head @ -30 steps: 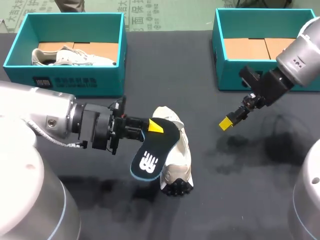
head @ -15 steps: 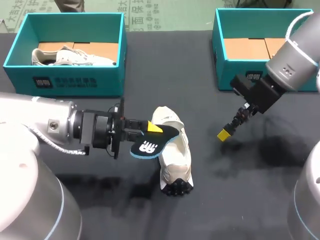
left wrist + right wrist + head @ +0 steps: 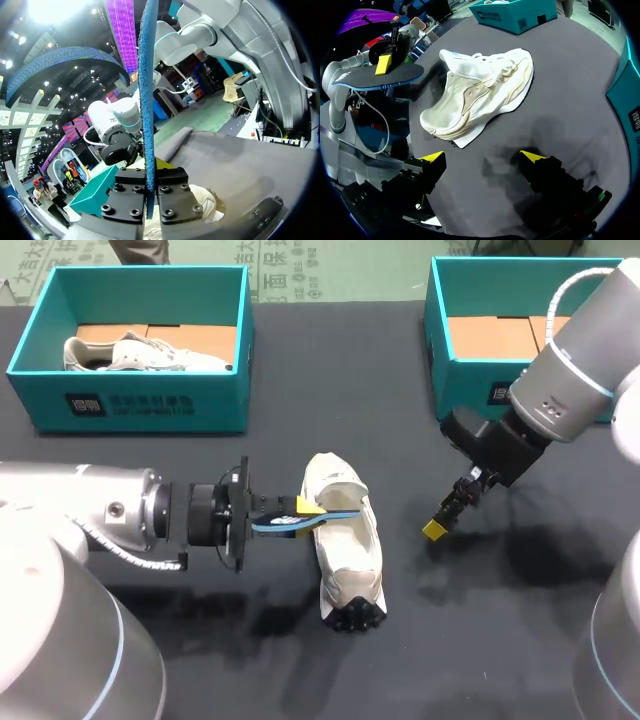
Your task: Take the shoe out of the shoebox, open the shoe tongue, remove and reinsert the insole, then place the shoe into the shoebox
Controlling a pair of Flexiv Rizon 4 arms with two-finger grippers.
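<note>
While the left gripper (image 3: 300, 511) clamps the insole (image 3: 335, 514) edge-on in the head view, only its blue rim and a thin strip of its dark top show, and I cannot tell whether its far end touches the white shoe (image 3: 347, 550). That shoe lies on the dark table (image 3: 300, 420), out of both boxes, black-lugged end nearest the robot. The right gripper (image 3: 437, 528) hangs beside it, one yellow tip showing. The left shoebox (image 3: 130, 405) holds a second shoe (image 3: 140, 352), part hidden by its wall. The right shoebox (image 3: 470, 370) is half covered by the right arm. Both boxes carry labels too small to read.

From the left wrist, the insole (image 3: 147, 95) is a thin blue strip pinched between the left gripper's (image 3: 148, 172) black finger blocks, the shoe (image 3: 202, 202) just under them, mostly cut off.

From the right wrist, the right gripper (image 3: 483, 157) stands wide apart over bare table, the shoe (image 3: 480, 95) ahead. The insole (image 3: 375, 78) hangs beside it, apart, and the left shoebox (image 3: 517, 17) beyond is cut off.
</note>
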